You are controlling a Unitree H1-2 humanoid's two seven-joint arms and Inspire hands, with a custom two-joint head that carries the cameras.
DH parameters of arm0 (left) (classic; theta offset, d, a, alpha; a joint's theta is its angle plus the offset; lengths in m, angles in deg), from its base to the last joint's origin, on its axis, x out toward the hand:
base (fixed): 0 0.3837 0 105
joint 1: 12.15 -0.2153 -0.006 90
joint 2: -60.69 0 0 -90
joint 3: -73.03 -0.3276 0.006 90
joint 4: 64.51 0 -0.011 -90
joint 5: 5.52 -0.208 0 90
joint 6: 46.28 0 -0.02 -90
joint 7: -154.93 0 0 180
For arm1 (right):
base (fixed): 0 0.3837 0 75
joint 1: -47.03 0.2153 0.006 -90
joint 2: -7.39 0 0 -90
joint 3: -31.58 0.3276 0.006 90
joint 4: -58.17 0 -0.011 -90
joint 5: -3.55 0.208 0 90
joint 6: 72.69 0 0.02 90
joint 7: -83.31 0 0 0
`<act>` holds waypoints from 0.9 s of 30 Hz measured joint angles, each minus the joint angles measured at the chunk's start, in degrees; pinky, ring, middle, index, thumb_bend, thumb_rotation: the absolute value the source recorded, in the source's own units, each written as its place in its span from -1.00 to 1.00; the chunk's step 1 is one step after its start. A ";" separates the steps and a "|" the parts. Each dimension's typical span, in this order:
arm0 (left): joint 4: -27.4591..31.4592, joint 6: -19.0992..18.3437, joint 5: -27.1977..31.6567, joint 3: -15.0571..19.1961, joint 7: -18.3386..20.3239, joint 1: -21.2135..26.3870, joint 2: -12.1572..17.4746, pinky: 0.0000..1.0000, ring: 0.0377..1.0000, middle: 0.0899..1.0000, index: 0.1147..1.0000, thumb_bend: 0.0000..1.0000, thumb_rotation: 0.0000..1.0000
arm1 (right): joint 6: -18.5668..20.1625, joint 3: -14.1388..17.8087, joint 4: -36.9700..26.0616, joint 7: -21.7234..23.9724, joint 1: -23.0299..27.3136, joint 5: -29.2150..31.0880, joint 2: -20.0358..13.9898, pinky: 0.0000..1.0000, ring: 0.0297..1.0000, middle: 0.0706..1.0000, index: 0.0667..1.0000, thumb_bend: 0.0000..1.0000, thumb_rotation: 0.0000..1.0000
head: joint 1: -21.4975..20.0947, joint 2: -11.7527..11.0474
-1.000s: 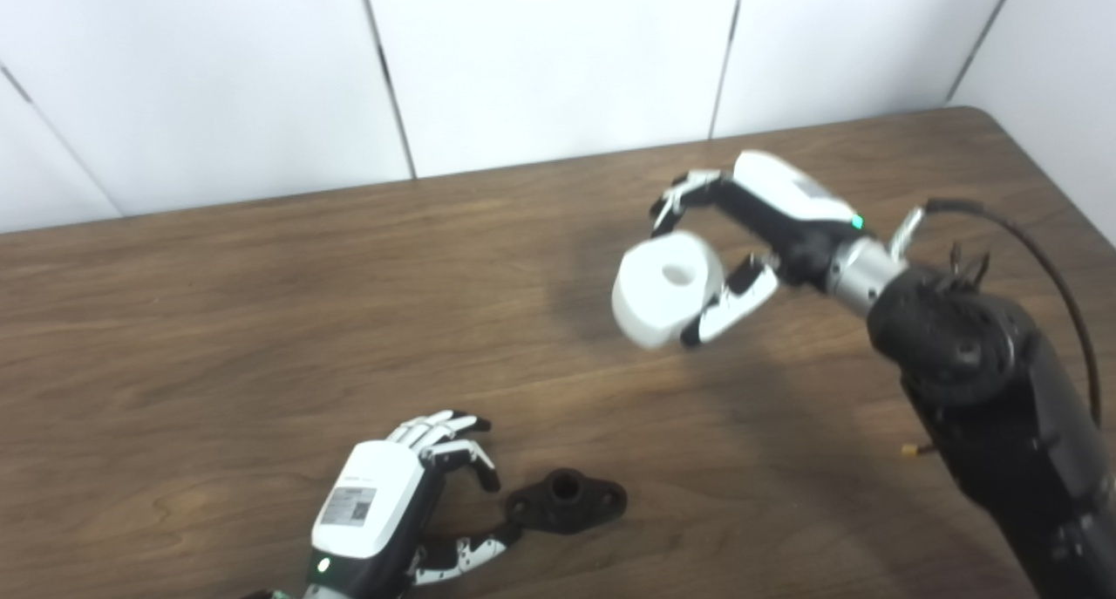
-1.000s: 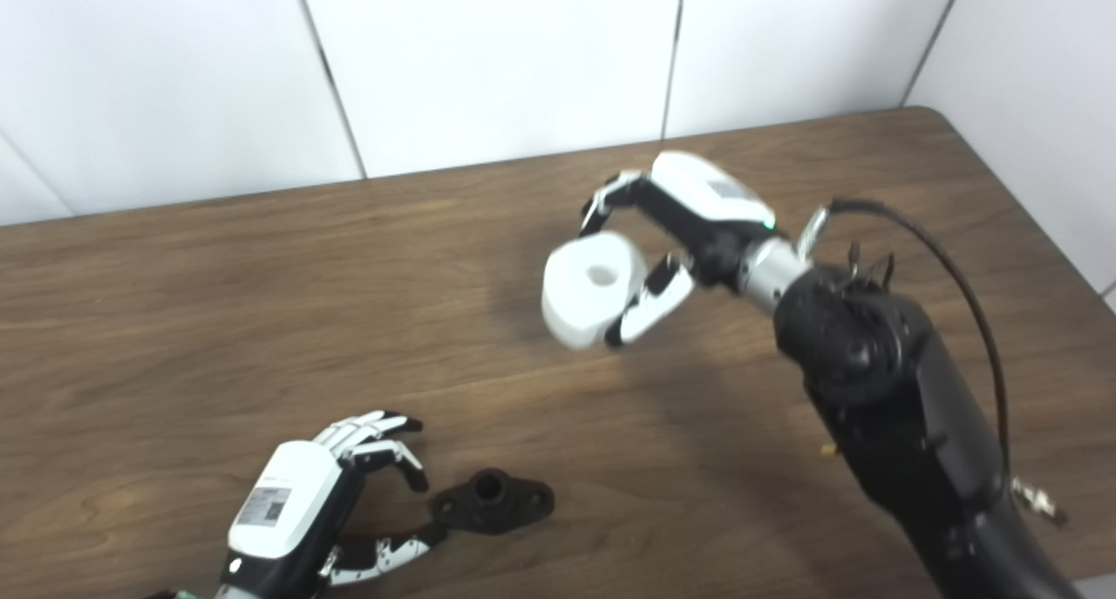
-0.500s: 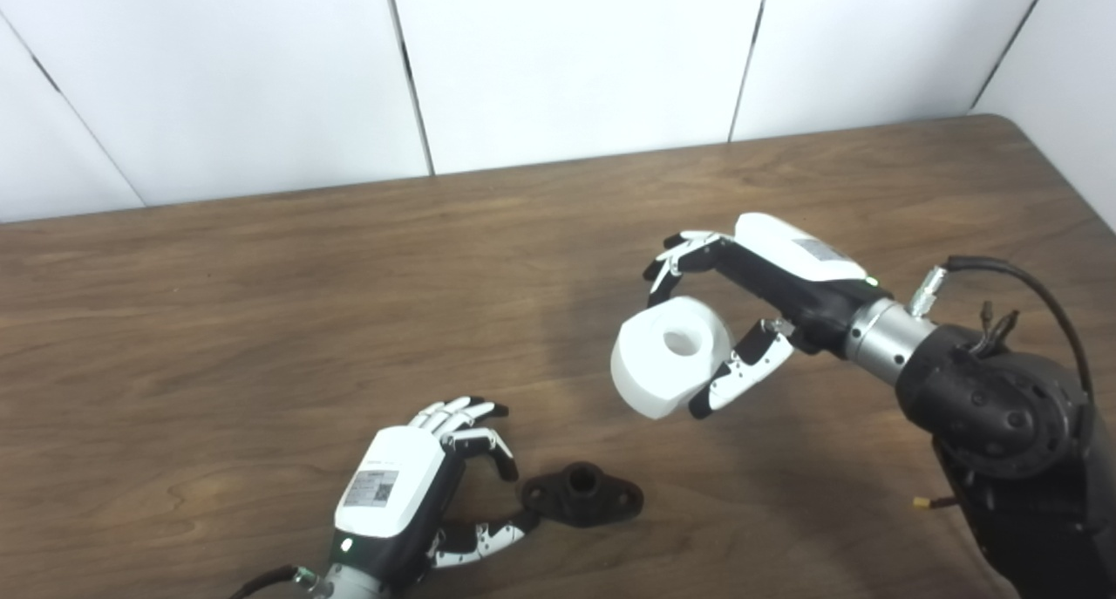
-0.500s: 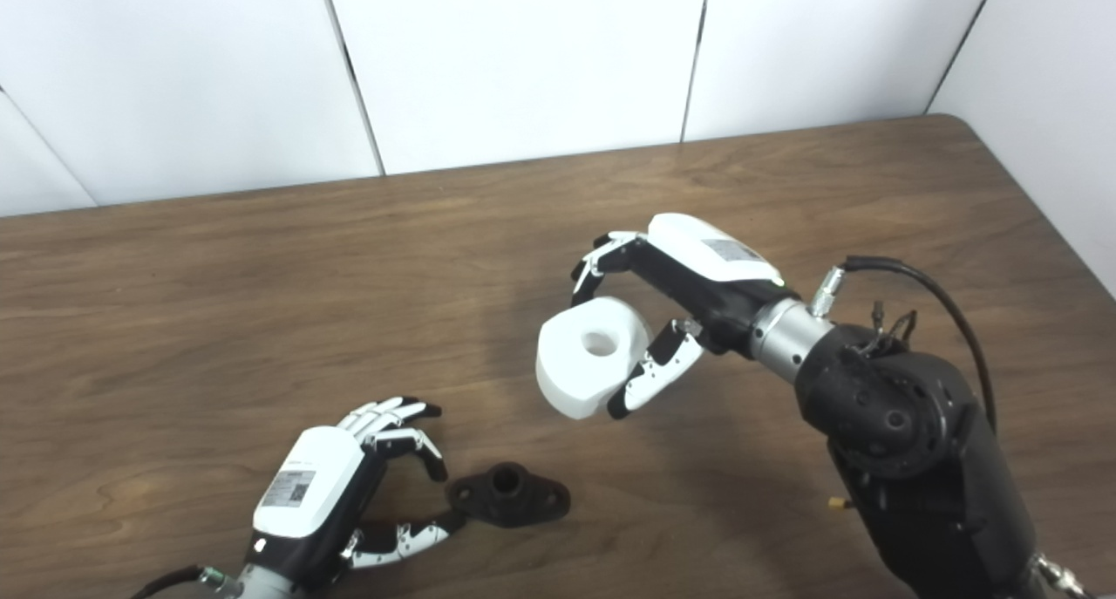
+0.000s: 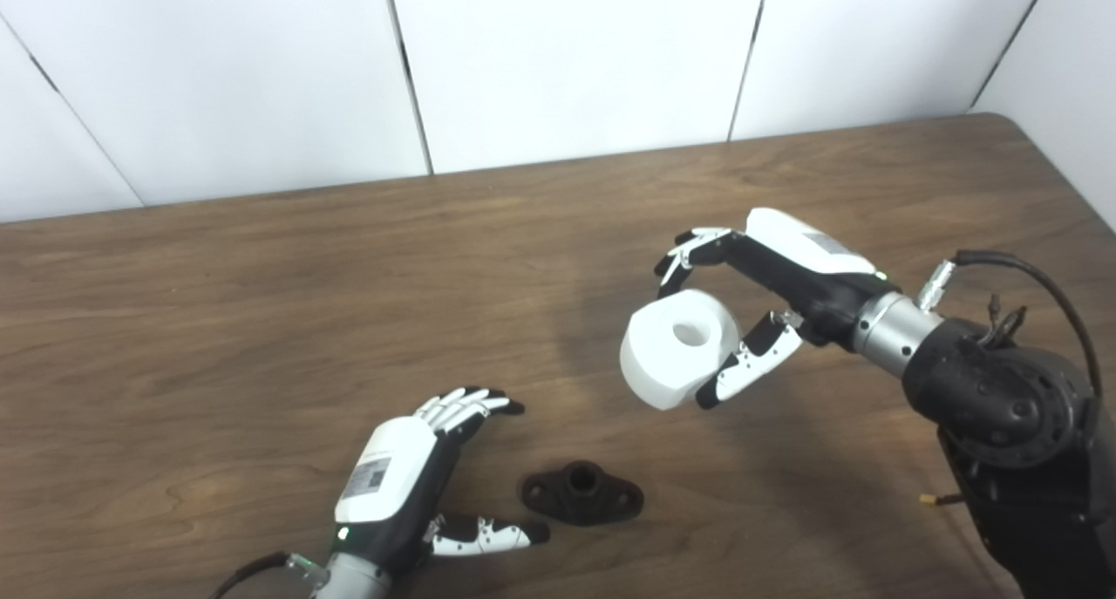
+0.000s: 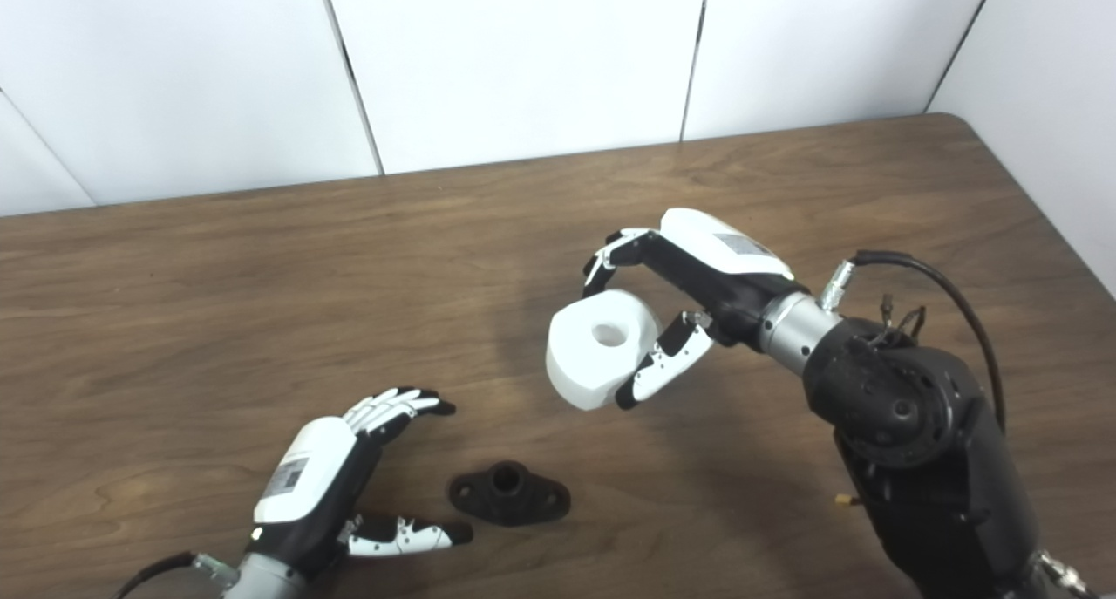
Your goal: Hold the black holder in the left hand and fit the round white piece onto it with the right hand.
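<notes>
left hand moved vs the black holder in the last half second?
Yes. The left hand opened, its fingers lifting away from the black flanged holder, which lies untouched on the wooden table.

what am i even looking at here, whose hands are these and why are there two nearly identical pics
These are a humanoid robot's two mechanical hands, seen from two cameras side by side on its head, so both pictures show one scene from slightly different spots. The right hand holds a round white piece with a hole in it above the wooden table. The left hand is open beside a small black holder lying on the table, not yet gripping it.
</notes>
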 measured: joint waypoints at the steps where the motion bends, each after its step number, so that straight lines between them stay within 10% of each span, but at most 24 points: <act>1: 0.14 -0.20 1.10 0.23 0.25 -0.01 0.02 0.81 0.87 0.77 0.58 1.00 -0.42 | 0.00 0.07 0.12 0.00 0.01 0.00 0.00 0.71 0.81 0.53 -0.11 0.05 -0.73 | 0.09 0.09; 10: 0.82 0.12 6.02 0.79 0.15 -0.25 0.30 0.90 0.89 0.78 0.43 1.00 -0.43 | 0.00 0.59 1.69 0.00 1.10 0.11 0.00 0.71 0.82 0.53 -0.11 0.05 -0.73 | 0.17 0.35; 27: -1.77 2.96 -8.78 -3.85 -2.54 1.36 1.98 1.00 0.98 0.85 0.20 1.00 -0.53 | 0.03 0.71 2.32 0.01 2.06 -0.40 0.54 0.69 0.80 0.52 -0.11 0.05 -0.73 | 0.26 1.14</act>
